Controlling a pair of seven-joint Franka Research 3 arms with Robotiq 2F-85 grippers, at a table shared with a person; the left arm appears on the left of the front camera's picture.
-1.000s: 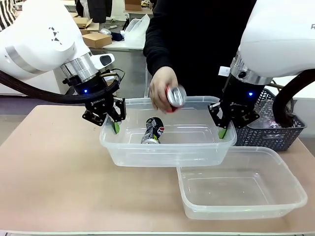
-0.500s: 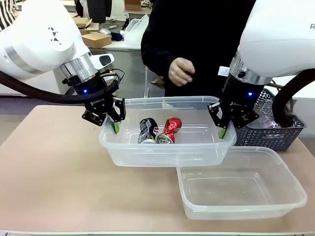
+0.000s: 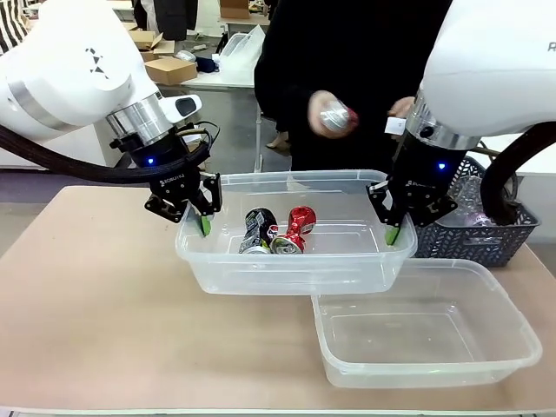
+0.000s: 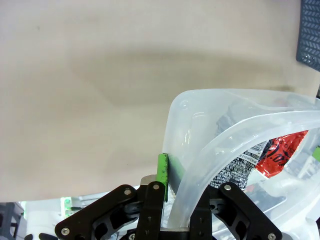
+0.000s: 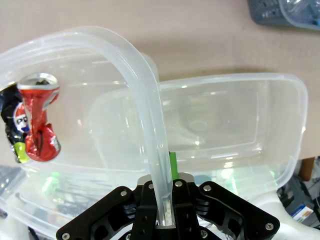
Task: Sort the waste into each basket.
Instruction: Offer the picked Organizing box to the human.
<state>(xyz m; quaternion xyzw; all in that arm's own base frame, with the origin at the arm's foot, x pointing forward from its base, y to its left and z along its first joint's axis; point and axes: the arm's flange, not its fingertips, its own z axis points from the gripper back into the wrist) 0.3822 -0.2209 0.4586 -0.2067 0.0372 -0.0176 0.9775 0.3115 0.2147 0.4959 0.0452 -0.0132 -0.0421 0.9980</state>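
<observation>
Left claw: left gripper (image 3: 205, 224) is clamped on the left end rim of the far tub (image 3: 287, 261), one green pad inside the wall and one outside.
Right claw: right gripper (image 3: 393, 233) is clenched on the right end rim of the same tub.
Left wrist view: left gripper (image 4: 172, 175) has the tub rim (image 4: 220, 145) rising out of its closed jaws. One green pad lies flat on the outer wall. The front view does not give this contact clearly.
Right wrist view: right gripper (image 5: 164, 170) pinches the rim (image 5: 145, 85), which curves away up and to the left.
Waste in far tub: black-and-yellow can (image 3: 259, 230) and red can (image 3: 295, 230), both crushed, lie side by side and touching on the floor, left of centre.
Cans, wrist views: seen through the plastic, the black-and-yellow can (image 4: 235, 167) lies beside the red can (image 4: 280, 152). From the right wrist the red can (image 5: 37, 120) lies in front of the black-and-yellow can (image 5: 12, 120).
Tub base: cannot tell whether it touches the table (image 3: 87, 295).
Near tub: near tub (image 3: 426, 378) sits at near right, and its far left corner is overlapped by the far tub. The right wrist view shows it (image 5: 300, 100) lower down, beyond the gripped rim.
Lattice basket: lattice basket (image 3: 486, 230) stands at far right, behind the right gripper, with clear plastic inside. A corner shows in each wrist view (image 4: 310, 30) (image 5: 270, 17).
Person: a hand (image 3: 321, 109) above the far edge of the far tub holds a small silvery item (image 3: 339, 115), too blurred to identify.
</observation>
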